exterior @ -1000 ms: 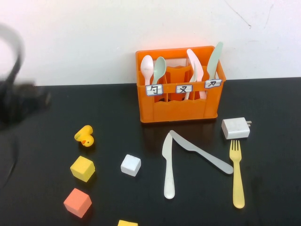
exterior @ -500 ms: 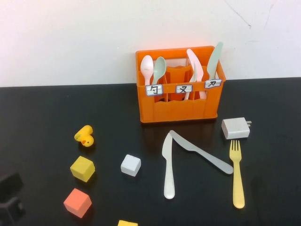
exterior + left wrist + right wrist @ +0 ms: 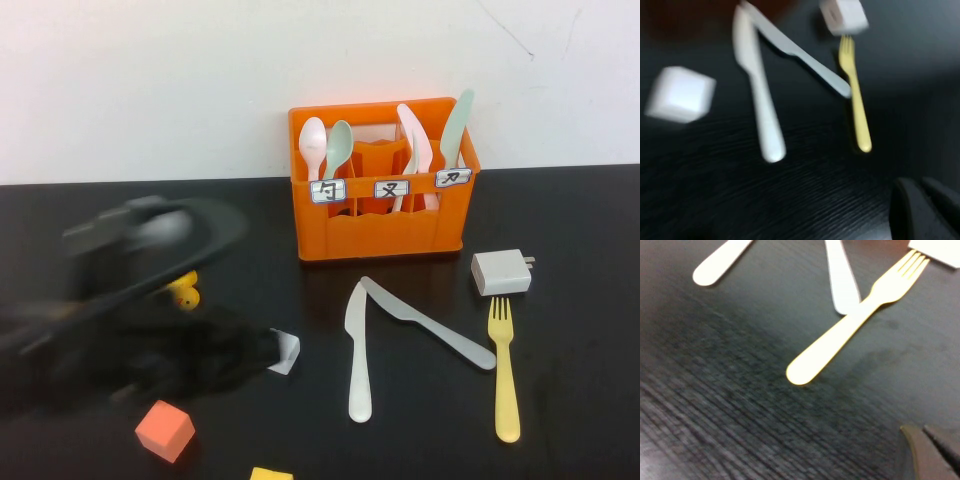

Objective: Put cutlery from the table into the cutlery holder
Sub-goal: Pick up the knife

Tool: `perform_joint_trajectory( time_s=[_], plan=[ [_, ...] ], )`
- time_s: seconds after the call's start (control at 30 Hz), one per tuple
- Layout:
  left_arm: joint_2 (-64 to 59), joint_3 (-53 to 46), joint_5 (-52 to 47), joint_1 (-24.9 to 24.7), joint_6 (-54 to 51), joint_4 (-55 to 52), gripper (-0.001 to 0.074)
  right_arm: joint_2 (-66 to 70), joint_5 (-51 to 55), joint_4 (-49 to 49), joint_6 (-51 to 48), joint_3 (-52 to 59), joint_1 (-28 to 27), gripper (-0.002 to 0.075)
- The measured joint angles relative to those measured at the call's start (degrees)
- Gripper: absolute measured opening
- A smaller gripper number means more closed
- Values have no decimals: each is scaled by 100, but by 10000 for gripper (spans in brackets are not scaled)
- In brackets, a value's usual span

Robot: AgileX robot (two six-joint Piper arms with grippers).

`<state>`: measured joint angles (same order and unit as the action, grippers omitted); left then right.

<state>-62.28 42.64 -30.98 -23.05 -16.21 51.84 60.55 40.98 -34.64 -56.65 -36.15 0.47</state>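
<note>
- My left gripper (image 3: 925, 210), jaws together and empty, has just swung in over the table's (image 3: 580, 400) left side, toward the cutlery.
- My right gripper (image 3: 930, 447), also closed, hangs near the yellow fork (image 3: 505, 375).
- Both knives, cream-white knife (image 3: 357, 355) and grey knife (image 3: 430, 325), lie before the cutlery holder (image 3: 380, 225), unpicked.

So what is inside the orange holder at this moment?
In the orange holder, two spoons stand in the left part, and pale utensils plus a green one stand toward the right. Their lower ends are covered by its front wall.
</note>
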Motion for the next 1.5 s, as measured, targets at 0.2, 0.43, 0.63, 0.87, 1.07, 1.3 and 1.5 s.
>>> perform_joint_trajectory(
  time_s=[0.2,0.43,0.63,0.87,1.07,1.3,1.5],
  plan=[
    [-2060,1295,149,-938,804,-957,0,28,-385,148,0,221,0,-3],
    [-3392,2339,139,-1278,2215,-2289,0,28,-519,161,11,375,0,-3],
    [-3958,2918,-154,-1278,3002,-3128,0,28,-532,161,11,380,0,-3],
    [-4602,3717,-929,-1278,4235,-4496,0,28,-578,125,19,380,0,-3],
    [-4813,3922,-1047,-1278,4607,-4805,76,28,-592,37,19,380,0,-3],
    [-5025,4108,-1033,-1278,4410,-4865,360,28,-597,10,19,380,0,-3],
    [-5443,4456,-1403,-1278,4422,-4990,395,28,-597,0,-1,389,0,-3]
  ],
)
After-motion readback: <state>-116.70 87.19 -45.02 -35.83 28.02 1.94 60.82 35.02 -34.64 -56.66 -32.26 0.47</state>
